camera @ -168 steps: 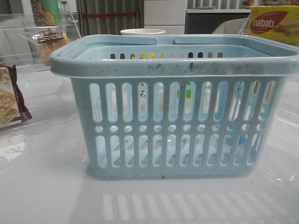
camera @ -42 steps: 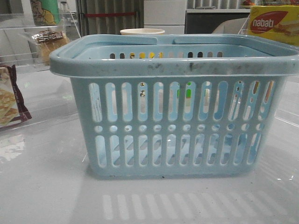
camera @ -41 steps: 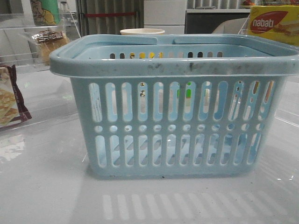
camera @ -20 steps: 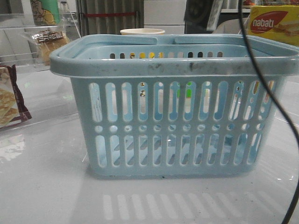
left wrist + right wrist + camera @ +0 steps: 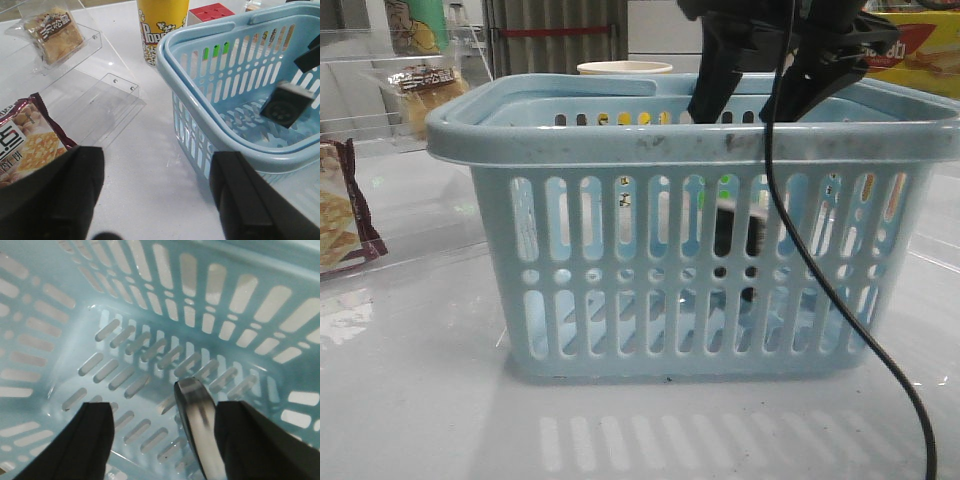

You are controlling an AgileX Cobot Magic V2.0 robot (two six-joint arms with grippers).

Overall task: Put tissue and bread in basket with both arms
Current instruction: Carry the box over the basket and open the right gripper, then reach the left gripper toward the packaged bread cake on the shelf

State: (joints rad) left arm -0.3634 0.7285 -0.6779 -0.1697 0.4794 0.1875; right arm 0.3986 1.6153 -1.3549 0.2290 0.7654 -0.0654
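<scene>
The light-blue basket (image 5: 700, 250) stands mid-table and also shows in the left wrist view (image 5: 225, 100). My right gripper (image 5: 745, 105) is at its rim, fingers pointing down and spread open (image 5: 165, 412). The black tissue pack (image 5: 286, 104) is loose inside the basket below those fingers. It shows blurred beside one finger (image 5: 197, 430) and dark through the slots (image 5: 735, 235). The bread packet (image 5: 54, 32) lies on a clear shelf at the back left (image 5: 425, 90). My left gripper (image 5: 155, 200) is open and empty over the table, left of the basket.
A maroon-edged cracker packet (image 5: 25, 145) lies on the table at the left (image 5: 340, 215). A clear acrylic stand (image 5: 107, 95) holds the bread. A yellow popcorn can (image 5: 162, 25) and a red cube (image 5: 212, 11) stand behind the basket. A yellow wafer box (image 5: 920, 50) is back right.
My right gripper has come down from above to the basket rim, its cable now hanging in front. The black tissue pack now shows inside the basket.
</scene>
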